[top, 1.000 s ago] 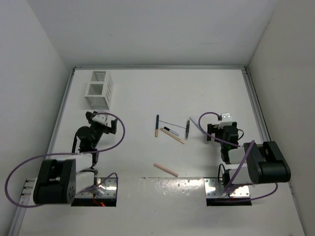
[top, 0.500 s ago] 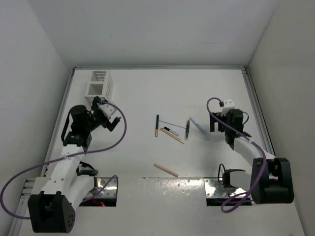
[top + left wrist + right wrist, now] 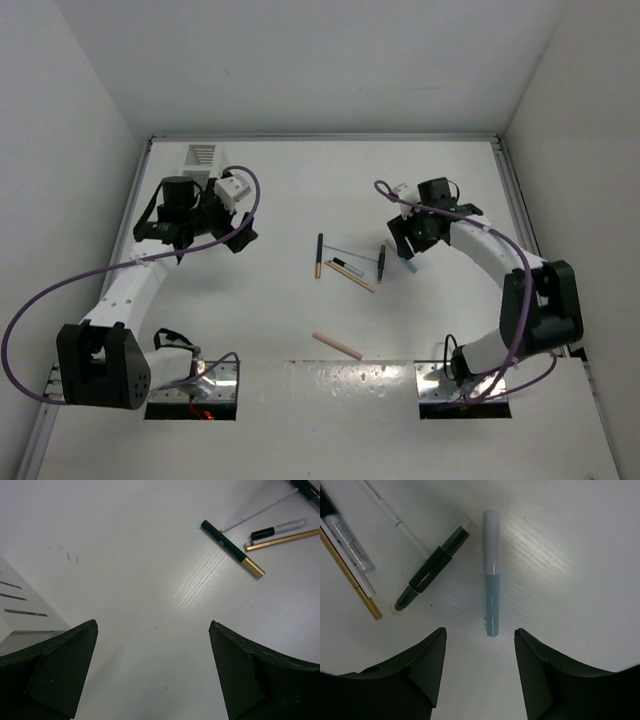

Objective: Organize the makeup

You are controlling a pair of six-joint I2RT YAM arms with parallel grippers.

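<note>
Several makeup sticks lie mid-table: a black stick with gold tip (image 3: pixel 320 256), a tan stick (image 3: pixel 351 276), a black-and-clear stick (image 3: pixel 348 267), a thin grey stick (image 3: pixel 352 251), a dark stick (image 3: pixel 381 263) and a pink stick (image 3: pixel 336 345) lying apart nearer the front. My right gripper (image 3: pixel 404 243) is open and empty over a teal-and-white stick (image 3: pixel 491 592), whose teal end points between the jaws (image 3: pixel 480 632). My left gripper (image 3: pixel 243 216) is open and empty, left of the cluster; its wrist view shows the gold-tipped stick (image 3: pixel 232 556) ahead.
The white slotted rack (image 3: pixel 203 157) stands at the back left, partly behind my left arm; its corner shows in the left wrist view (image 3: pixel 20 614). Grey walls close the table on three sides. Metal mounting plates (image 3: pixel 330 378) lie along the near edge.
Both arms have reached out from their bases. The left gripper has moved up beside the rack. The right gripper has swung left to the teal-and-white stick by the cluster.
</note>
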